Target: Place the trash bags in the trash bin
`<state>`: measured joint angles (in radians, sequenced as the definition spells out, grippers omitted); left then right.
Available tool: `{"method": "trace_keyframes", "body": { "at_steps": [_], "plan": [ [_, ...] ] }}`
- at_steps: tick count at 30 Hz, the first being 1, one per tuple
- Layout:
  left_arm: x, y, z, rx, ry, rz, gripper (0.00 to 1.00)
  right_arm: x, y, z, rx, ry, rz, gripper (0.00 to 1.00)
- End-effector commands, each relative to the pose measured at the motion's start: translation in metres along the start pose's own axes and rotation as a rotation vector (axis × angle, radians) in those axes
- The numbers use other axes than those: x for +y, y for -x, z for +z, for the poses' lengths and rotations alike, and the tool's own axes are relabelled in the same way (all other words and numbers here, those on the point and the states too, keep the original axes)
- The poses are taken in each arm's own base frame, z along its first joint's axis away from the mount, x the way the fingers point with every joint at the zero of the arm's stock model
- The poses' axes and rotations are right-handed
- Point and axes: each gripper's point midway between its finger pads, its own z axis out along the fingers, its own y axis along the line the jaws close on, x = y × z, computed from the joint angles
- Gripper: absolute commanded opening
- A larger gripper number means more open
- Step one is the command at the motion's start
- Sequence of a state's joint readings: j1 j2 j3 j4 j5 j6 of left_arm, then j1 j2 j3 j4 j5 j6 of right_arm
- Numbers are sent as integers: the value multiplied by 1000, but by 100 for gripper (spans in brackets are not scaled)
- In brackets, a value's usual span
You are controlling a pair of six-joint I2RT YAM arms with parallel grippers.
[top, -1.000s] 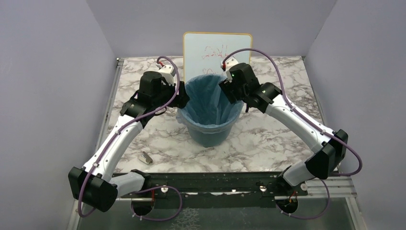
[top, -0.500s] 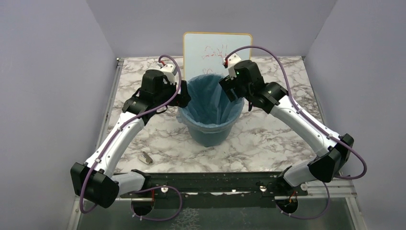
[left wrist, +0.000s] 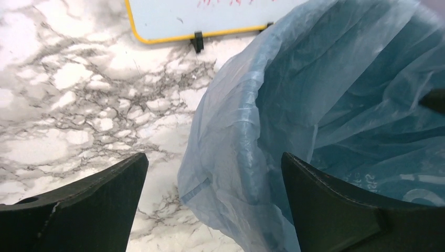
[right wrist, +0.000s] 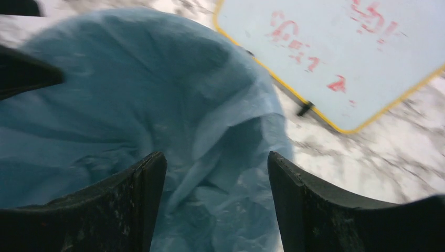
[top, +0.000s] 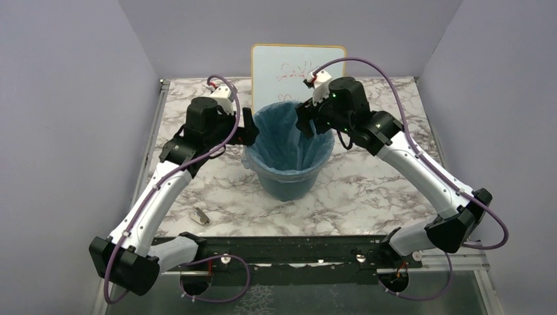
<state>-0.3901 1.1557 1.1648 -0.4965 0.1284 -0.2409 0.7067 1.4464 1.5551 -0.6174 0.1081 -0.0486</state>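
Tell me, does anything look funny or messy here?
A little. The trash bag lines the trash bin, but it sits crinkled, a loose fold hanging over the left rim. A small brownish scrap lies alone on the table near the left arm.

The trash bin [top: 287, 180] has its rim and inside hidden under the trash bags [top: 289, 141]; its white label is not in view. Behind the bin, the whiteboard [top: 297, 62] has its lower part covered, and its red marks are too small to read. The right wrist view is blurred. Left of the bin, a small object on the counter [top: 201, 216] is too small to identify.
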Motion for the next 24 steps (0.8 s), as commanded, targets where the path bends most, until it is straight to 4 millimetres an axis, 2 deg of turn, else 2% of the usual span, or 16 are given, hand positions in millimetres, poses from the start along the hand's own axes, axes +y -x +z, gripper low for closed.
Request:
{"method": "trace_keyframes", "body": {
  "at_steps": [1, 3, 5, 7, 9, 15, 18, 21, 24],
  "plan": [
    [-1, 27, -19, -147, 19, -22, 99, 58, 47, -29, -192, 347, 29, 71],
    [-2, 27, -20, -163, 9, -20, 99, 78, 40, -26, -171, 463, 25, 66],
    [-3, 27, -21, -170, 5, -22, 99, 90, 24, -15, -89, 508, 58, 64],
    [-3, 25, -20, -164, 0, -18, 99, 80, 10, 1, -24, 432, 0, 64],
    [-4, 22, -19, -155, -9, -20, 99, 65, -3, 19, 32, 315, 63, 62],
    [-7, 19, -16, -138, -27, -26, 99, 88, -70, 43, 314, 380, -48, 59],
    [-7, 17, -14, -130, -30, -24, 99, 96, -87, 49, 347, 365, -152, 59],
    [-7, 14, -13, -119, -35, -20, 99, 95, -106, 58, 370, 352, -183, 58],
    [-9, 11, -10, -104, -47, -11, 99, 85, -125, 69, 458, 285, -199, 58]
  ]
}}
